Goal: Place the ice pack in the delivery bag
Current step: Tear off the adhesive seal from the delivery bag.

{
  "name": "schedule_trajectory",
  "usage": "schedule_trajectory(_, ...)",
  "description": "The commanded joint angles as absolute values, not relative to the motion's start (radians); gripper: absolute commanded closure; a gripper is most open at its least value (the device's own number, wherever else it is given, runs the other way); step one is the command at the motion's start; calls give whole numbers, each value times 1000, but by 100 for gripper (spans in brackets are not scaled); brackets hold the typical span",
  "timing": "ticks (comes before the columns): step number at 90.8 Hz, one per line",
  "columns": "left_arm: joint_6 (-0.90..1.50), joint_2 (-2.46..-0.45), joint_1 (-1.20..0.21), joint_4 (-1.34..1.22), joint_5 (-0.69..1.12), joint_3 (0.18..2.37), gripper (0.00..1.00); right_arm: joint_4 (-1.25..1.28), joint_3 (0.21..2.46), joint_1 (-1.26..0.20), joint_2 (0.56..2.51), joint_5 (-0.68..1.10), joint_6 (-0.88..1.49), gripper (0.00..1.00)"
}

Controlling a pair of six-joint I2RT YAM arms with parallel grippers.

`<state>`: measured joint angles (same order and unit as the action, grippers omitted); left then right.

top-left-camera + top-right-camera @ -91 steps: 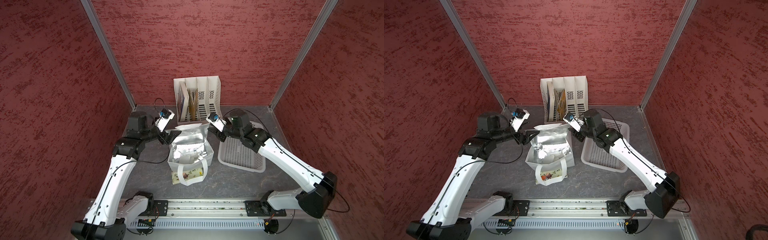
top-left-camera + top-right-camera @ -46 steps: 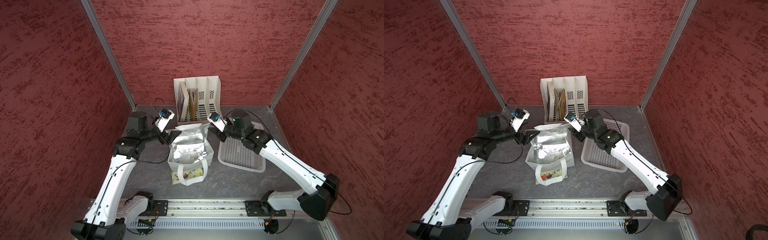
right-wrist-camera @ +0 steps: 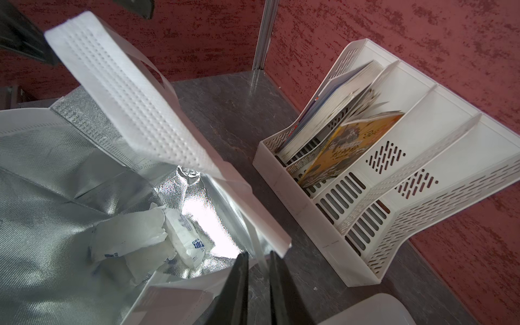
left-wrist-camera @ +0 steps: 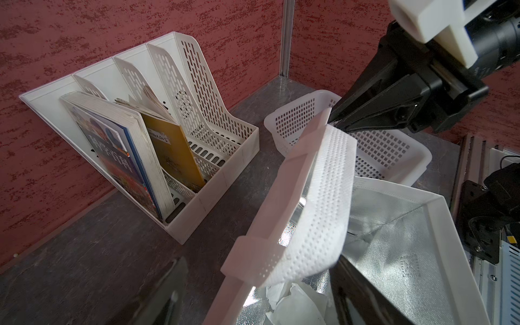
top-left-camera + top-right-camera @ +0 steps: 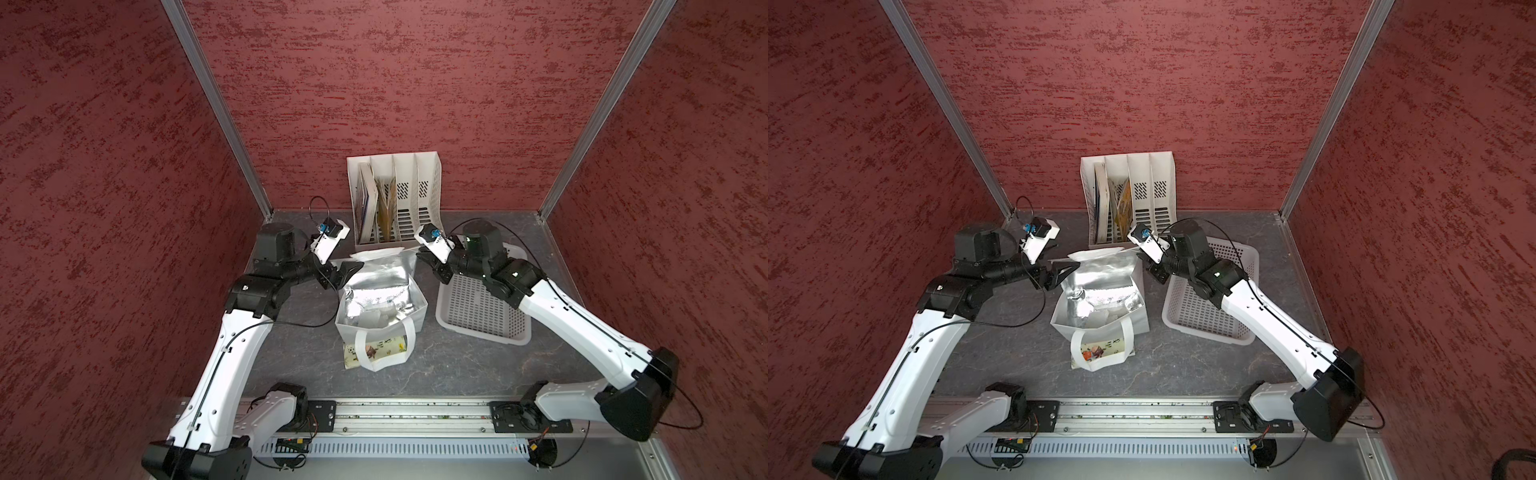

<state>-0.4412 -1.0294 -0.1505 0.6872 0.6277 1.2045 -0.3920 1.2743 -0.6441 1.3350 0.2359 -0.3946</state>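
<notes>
Right pincer [image 3: 258, 257] has closed on the delivery bag [image 3: 42, 174], ice packs [image 3: 129, 235] inside.

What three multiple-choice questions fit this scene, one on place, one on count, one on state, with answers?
1. Where do the ice packs lie? A in the basket; B in the delivery bag; C on the table.
2. How many slots has the file rack? A two; B four; C six.
3. How is the delivery bag's mouth? A open; B zipped shut; C folded flat.
Answers: 1 B, the white packs rest on its foil lining in the right wrist view. 2 B, three dividers make four slots. 3 A, both top views look into its foil inside.
</notes>
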Motion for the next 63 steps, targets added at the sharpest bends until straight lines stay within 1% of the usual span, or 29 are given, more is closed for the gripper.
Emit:
schedule_trajectory(1, -430, -1029, -147, 676, 648, 1233, 17, -365, 1278, -639, 1336, 244, -371, 84)
schedule_trajectory(11, -427, -1029, -148, 676, 649, 1236, 17, -368, 1295, -642, 1355, 226, -358, 88)
schedule_trajectory(15, -427, -1029, -147, 678, 649, 1237, 17, -371, 1302, -643, 1361, 222, -353, 92)
schedule_trajectory(20, -425, -1028, -148, 678, 648, 1239, 17, -374, 1307, -644, 1365, 231, -351, 100)
schedule_trajectory(39, -356, -1025, -145, 658, 582, 1283, 16, -406, 1322, -690, 1343, 317, -334, 100)
schedule_trajectory(46, -304, -1025, -141, 643, 510, 1325, 14, -434, 1354, -740, 1340, 356, -329, 100)
schedule_trajectory(47, -296, -1025, -140, 641, 494, 1332, 12, -435, 1360, -752, 1340, 361, -326, 100)
schedule_trajectory(49, -284, -1024, -139, 636, 463, 1344, 4, -441, 1376, -772, 1343, 367, -324, 100)
schedule_trajectory(51, -263, -1024, -136, 632, 429, 1356, 1, -447, 1395, -795, 1349, 373, -321, 100)
schedule_trajectory(63, -163, -1018, -111, 592, 199, 1407, 0, -478, 1548, -916, 1432, 422, -287, 100)
